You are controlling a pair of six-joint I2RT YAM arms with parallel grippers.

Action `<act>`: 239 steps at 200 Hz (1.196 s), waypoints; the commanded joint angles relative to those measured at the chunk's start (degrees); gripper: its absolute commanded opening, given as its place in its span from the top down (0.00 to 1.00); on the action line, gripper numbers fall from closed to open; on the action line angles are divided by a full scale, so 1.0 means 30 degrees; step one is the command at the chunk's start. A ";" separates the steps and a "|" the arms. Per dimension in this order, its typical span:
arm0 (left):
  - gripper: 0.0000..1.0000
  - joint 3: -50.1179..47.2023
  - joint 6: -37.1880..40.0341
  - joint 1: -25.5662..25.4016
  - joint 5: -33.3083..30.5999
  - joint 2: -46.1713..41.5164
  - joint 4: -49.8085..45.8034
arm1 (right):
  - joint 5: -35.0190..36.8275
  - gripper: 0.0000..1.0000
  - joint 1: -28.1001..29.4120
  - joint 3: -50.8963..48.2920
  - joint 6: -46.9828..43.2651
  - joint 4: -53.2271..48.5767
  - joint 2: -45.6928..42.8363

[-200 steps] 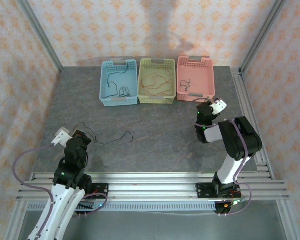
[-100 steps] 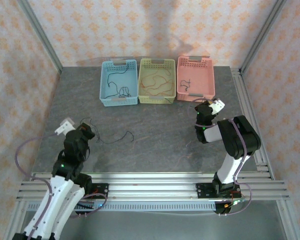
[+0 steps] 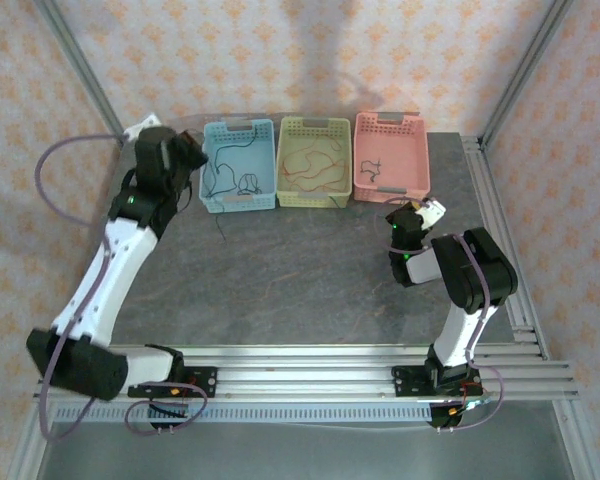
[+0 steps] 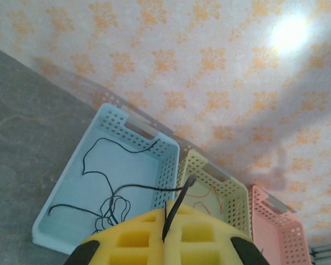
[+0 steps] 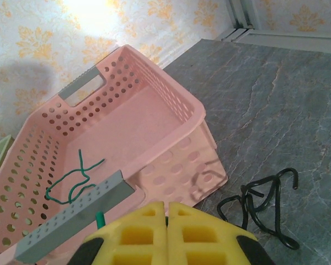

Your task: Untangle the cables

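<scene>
Dangling cable [image 4: 179, 201], grey tabletop [image 3: 280, 270] (floral walls [image 3: 280, 60])

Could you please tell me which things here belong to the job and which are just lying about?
Job: black cable in the left gripper; black cables in the blue basket; orange-red cable in the yellow basket; green cable in the pink basket; loose black tangle.
Also part of the job: the three baskets.

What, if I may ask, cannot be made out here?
Left wrist: the left claw hides the lower part of the black cable it holds.
Right wrist: the shut right claw hides whether it pinches anything.
Top external: green cable in pink basket, too thin to trace.
</scene>
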 commanded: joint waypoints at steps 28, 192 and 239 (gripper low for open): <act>1.00 0.8330 0.1741 0.0386 0.1250 0.5244 -0.3359 | -0.0813 1.00 0.0072 0.0738 0.0321 0.0275 0.0370; 1.00 2.1336 0.3203 0.0674 0.0259 1.8546 -0.8534 | -0.1704 1.00 0.0069 0.0859 0.0676 0.0745 0.0725; 0.50 1.8568 0.3185 0.0668 0.0549 1.8301 -0.8224 | -0.2426 1.00 0.0071 0.1086 0.0867 0.0733 0.0977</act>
